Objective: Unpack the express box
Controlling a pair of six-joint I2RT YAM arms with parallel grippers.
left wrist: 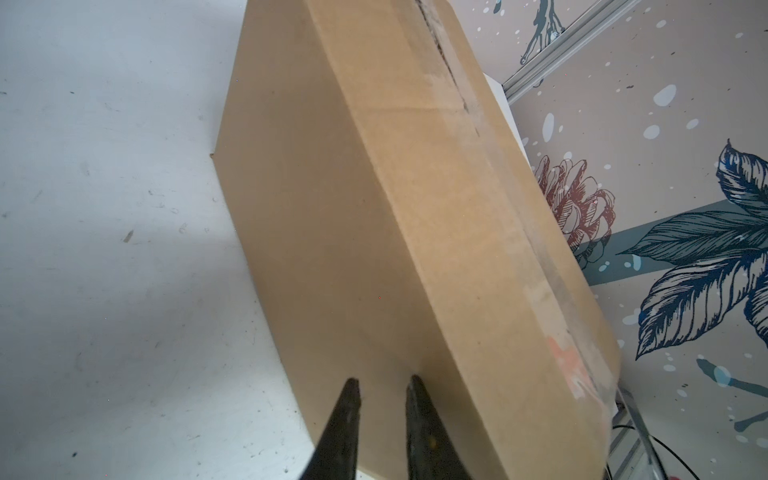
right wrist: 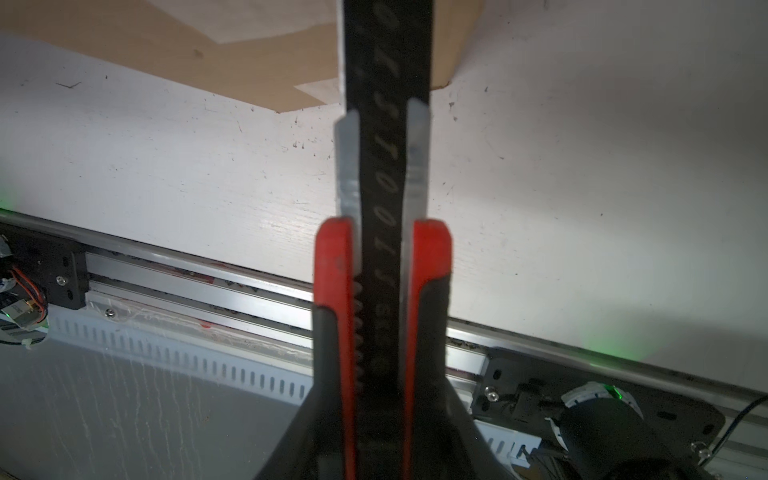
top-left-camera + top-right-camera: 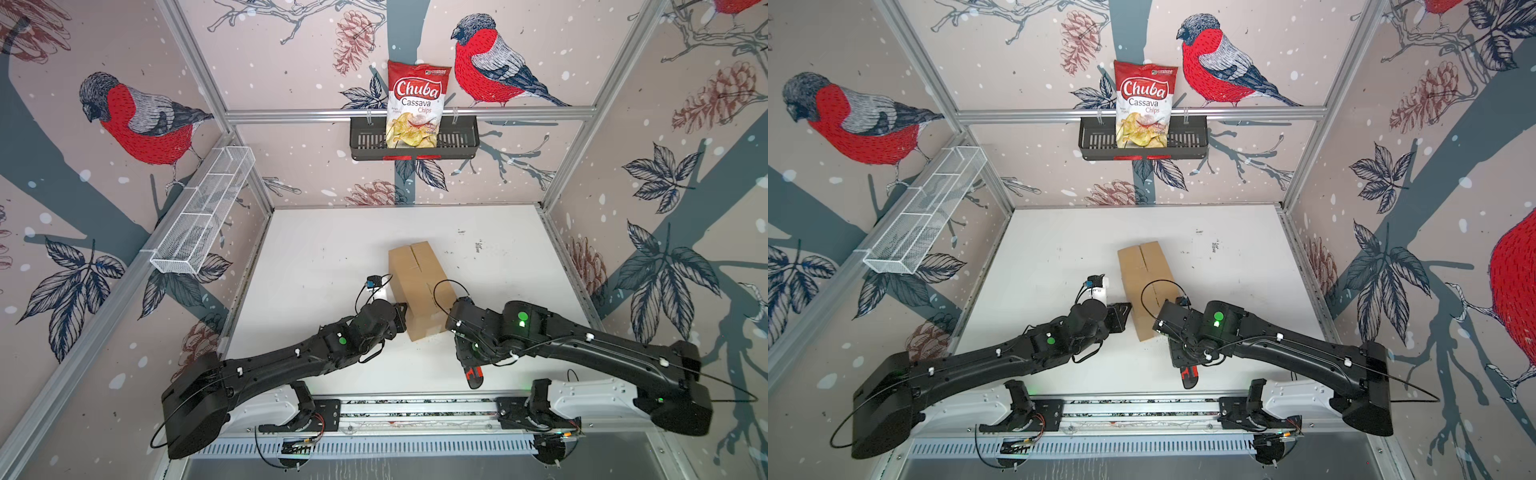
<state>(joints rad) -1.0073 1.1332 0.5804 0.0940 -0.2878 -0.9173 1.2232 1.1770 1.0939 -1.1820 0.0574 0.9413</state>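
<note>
The express box (image 3: pixel 419 286) (image 3: pixel 1144 278) is a brown carton lying at a slant in the middle of the white table, its top flaps closed along a centre seam. My left gripper (image 3: pixel 401 313) (image 1: pixel 383 386) is at the box's left side wall (image 1: pixel 332 249). Its fingertips stand slightly apart against the cardboard with nothing between them. My right gripper (image 3: pixel 467 357) (image 2: pixel 380 316) hangs beside the box's near right corner, shut on a red and black utility knife (image 2: pixel 380 187) (image 3: pixel 473 376) (image 3: pixel 1187 374). The knife's red end points at the front rail, and its tip is out of view.
A Chuba chips bag (image 3: pixel 415 104) stands in a black wall basket (image 3: pixel 361 141) on the back wall. A white wire shelf (image 3: pixel 203 212) hangs on the left wall. The arm rail (image 3: pixel 415 409) runs along the table's (image 3: pixel 324 249) front edge.
</note>
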